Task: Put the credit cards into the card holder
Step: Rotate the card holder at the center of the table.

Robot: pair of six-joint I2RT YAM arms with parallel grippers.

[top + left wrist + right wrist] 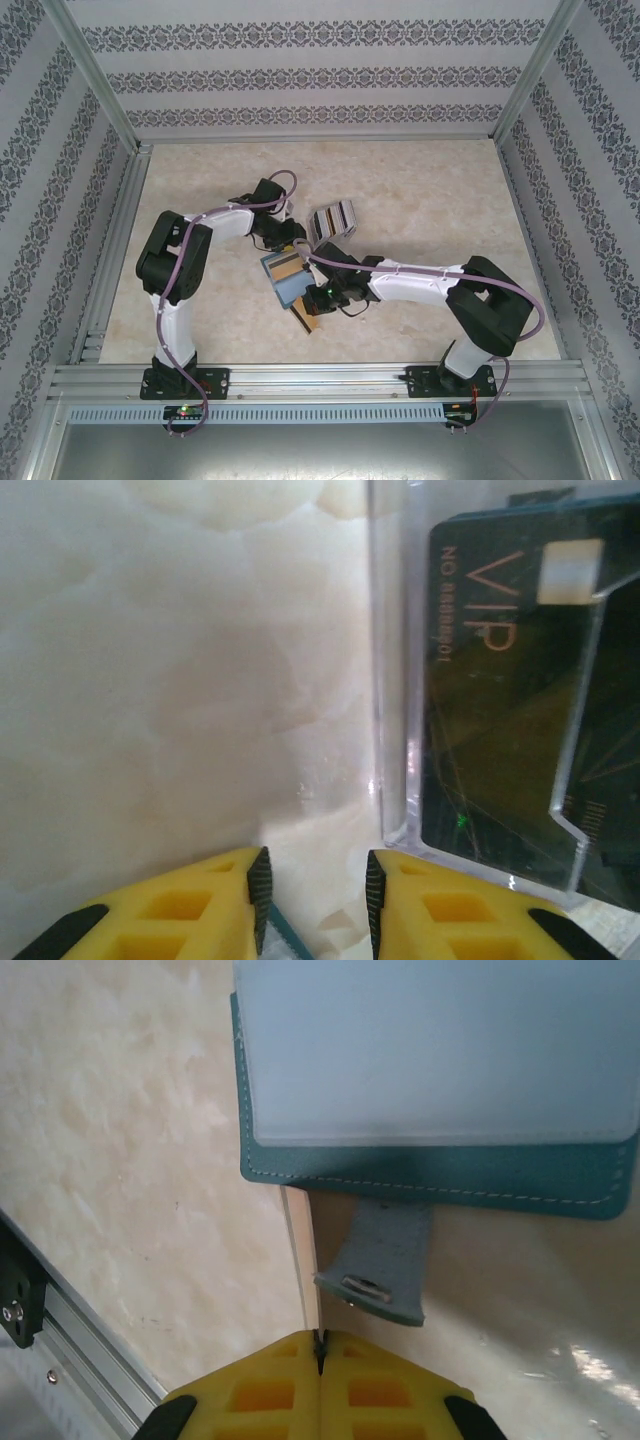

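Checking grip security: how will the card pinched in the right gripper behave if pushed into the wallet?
The card looks thin and straight edge-on, so it is probably stiff yet springy. Pinched at its end by the right gripper, it may pivot or slip if it butts the wallet.

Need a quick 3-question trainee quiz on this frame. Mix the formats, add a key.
1. True or false: the right gripper is shut on a thin card seen edge-on.
2. Which word is printed on the dark card standing in the clear rack? A) VIP B) GOLD C) BANK
3. Fill in: the left gripper is ___ (open or shut).

Key: 1 true; 2 A; 3 open.
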